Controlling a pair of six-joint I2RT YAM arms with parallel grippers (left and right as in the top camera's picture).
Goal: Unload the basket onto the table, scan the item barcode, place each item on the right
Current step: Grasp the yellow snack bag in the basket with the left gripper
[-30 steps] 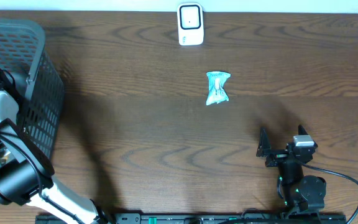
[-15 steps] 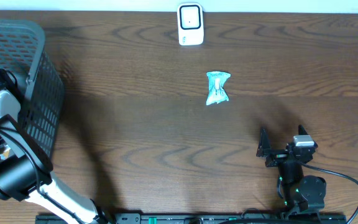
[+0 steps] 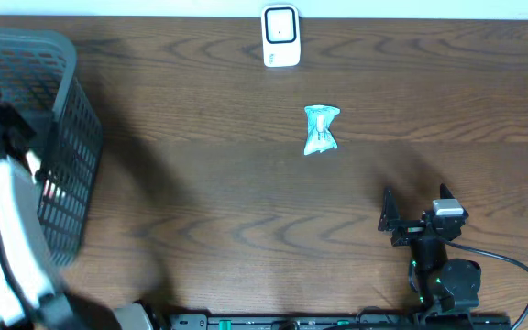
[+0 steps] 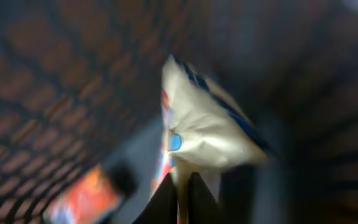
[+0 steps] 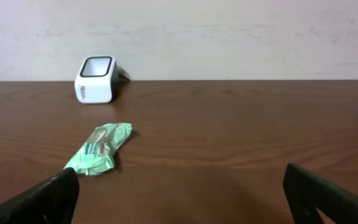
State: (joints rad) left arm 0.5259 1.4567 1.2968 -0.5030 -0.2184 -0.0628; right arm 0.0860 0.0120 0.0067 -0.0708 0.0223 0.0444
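Closed within the last second: left fingers (image 4: 164,202), now pinching a white packet (image 4: 207,124) above the basket (image 3: 71,174), view blurred. Right fingers (image 5: 48,193) spread, holding nothing, well apart from basket. Grasp seemingly done; lifted out; carrying to scanner (image 3: 280,37), far from basket, remains.

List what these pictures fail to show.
- Left wrist view: the cream packet in the left gripper is motion-blurred, so its barcode is unreadable.
- Left wrist view: the orange item below it is blurred and unidentifiable.
- Overhead: the left gripper's fingertips are blurred above the basket.
- Overhead: the green packet has print too small to read.
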